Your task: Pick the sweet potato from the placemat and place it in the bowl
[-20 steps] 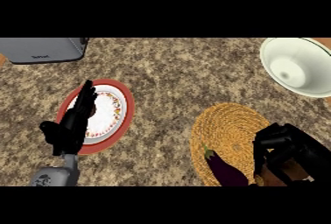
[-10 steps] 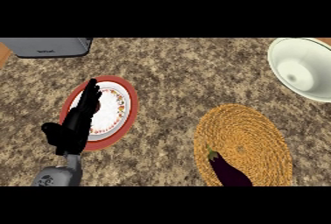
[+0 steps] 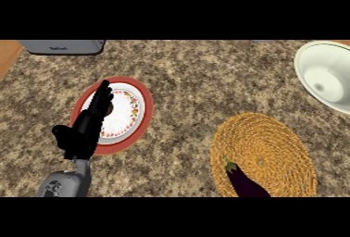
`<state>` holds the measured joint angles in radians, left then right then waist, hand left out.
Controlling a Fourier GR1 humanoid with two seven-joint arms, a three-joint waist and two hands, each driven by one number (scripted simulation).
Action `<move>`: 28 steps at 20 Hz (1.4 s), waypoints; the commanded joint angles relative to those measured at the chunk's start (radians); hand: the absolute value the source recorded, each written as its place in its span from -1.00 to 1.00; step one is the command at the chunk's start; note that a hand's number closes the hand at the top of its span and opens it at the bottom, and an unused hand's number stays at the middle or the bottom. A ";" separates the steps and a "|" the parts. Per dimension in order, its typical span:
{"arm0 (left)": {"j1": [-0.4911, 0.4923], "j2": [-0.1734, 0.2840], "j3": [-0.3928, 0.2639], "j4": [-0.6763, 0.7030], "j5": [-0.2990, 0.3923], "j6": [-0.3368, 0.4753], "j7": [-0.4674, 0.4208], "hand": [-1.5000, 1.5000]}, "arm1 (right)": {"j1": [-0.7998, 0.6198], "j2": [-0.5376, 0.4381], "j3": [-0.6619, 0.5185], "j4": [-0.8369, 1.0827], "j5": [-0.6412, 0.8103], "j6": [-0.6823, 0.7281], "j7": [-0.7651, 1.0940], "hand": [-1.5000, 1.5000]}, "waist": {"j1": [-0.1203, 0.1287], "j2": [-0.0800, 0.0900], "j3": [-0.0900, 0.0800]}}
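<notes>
a speckled counter (image 3: 184,83) is carrying a woven placemat (image 3: 270,152) at near right with a dark purple eggplant (image 3: 245,183) lying on its near edge, a pale bowl (image 3: 328,76) sitting far right, and the left hand (image 3: 87,129) resting straight-fingered over a red-rimmed plate (image 3: 140,109).

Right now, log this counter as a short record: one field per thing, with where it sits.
placemat: woven, round, lower right of the counter
eggplant: dark purple, on the placemat's lower left part, cut off by the view's lower edge
sweet potato: none in view
bowl: white, upper right, nothing seen inside
plate: white with red rim, left of centre
left robot hand: open, over the plate
right robot hand: not in view
grey appliance: upper left edge
</notes>
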<state>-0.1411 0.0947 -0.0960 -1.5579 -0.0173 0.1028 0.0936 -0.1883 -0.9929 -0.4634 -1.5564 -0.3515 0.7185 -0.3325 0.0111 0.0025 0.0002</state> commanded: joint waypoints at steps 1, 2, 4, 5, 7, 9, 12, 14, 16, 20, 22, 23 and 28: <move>-0.023 -0.036 -0.044 -0.034 -0.049 0.043 0.066 0.00 | -0.098 -0.011 0.038 0.096 0.181 -0.028 -0.087 1.00 | 0.008 0.002 0.001; 0.049 -0.002 -0.033 -0.094 -0.012 -0.005 0.043 0.00 | -0.151 -0.010 0.083 0.141 0.234 -0.059 -0.108 1.00 | 0.028 0.003 0.001; -0.006 -0.003 0.004 0.029 0.003 -0.017 -0.027 0.00 | -0.147 -0.018 0.115 0.157 0.378 -0.117 -0.183 1.00 | 0.026 0.010 0.001; -0.032 -0.026 -0.024 0.018 -0.022 0.004 0.006 0.00 | -0.182 -0.009 0.126 0.214 0.417 -0.149 -0.247 1.00 | 0.026 0.010 0.002; -0.017 0.000 0.008 0.009 0.000 -0.018 -0.011 0.00 | -0.198 -0.010 0.157 0.320 0.491 -0.177 -0.353 1.00 | 0.022 0.008 0.001; -0.018 -0.049 -0.042 0.001 -0.030 0.015 0.014 0.00 | -0.253 0.080 0.247 0.369 0.578 -0.323 -0.342 1.00 | 0.038 0.011 0.002; -0.005 -0.011 -0.016 -0.060 -0.014 -0.007 0.049 0.00 | -0.367 0.063 0.276 0.576 0.622 -0.312 -0.416 1.00 | 0.033 0.007 0.001; -0.010 -0.014 0.006 0.014 0.001 -0.020 -0.018 0.00 | -0.422 0.126 0.328 0.643 0.695 -0.403 -0.417 1.00 | 0.034 0.010 0.001; -0.036 -0.052 -0.041 0.024 -0.039 0.007 -0.011 0.00 | -0.488 0.122 0.345 0.759 0.749 -0.442 -0.446 1.00 | 0.052 0.018 0.002; -0.052 -0.018 -0.010 0.023 -0.011 -0.030 0.005 0.00 | -0.564 0.154 0.355 0.954 0.821 -0.529 -0.523 1.00 | 0.063 0.023 0.003; -0.039 0.002 0.007 -0.001 0.000 -0.041 0.024 0.00 | -0.558 0.163 0.361 1.040 0.846 -0.552 -0.601 1.00 | 0.047 0.017 0.003; -0.086 -0.011 0.009 0.025 -0.003 -0.031 0.030 0.00 | -0.587 0.160 0.397 1.053 0.885 -0.547 -0.582 1.00 | 0.060 0.024 0.003; -0.088 -0.017 0.007 0.035 0.005 -0.040 0.022 0.00 | -0.646 0.136 0.430 1.185 0.893 -0.353 -0.595 -1.00 | 0.068 0.029 0.004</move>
<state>-0.2146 0.0787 -0.0970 -1.5387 -0.0226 0.0708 0.1156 -0.7840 -0.8417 -0.0686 -0.4689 0.5047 0.2591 -0.8700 0.0734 0.0275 0.0040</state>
